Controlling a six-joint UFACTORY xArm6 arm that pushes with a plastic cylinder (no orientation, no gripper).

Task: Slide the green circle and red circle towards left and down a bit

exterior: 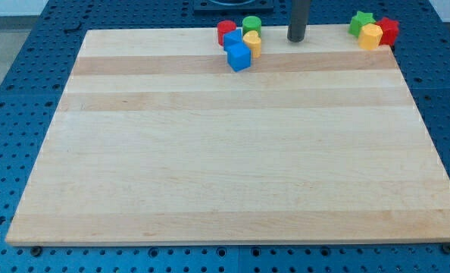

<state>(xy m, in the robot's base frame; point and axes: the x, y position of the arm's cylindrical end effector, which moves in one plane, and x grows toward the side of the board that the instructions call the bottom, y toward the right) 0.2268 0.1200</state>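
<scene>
The green circle [251, 25] and the red circle [226, 32] stand at the top edge of the wooden board [232, 152], in a tight cluster with a blue cube [239, 57], another blue block [232, 39] and a yellow block [252, 42]. The green circle is right of the red one. My tip [297, 39] rests on the board to the right of the cluster, about a block's width or two away from the yellow block and the green circle, touching none of them.
A second group sits at the board's top right corner: a green star [360, 21], a yellow block [371, 36] and a red block [389, 30]. A blue perforated table [28, 91] surrounds the board.
</scene>
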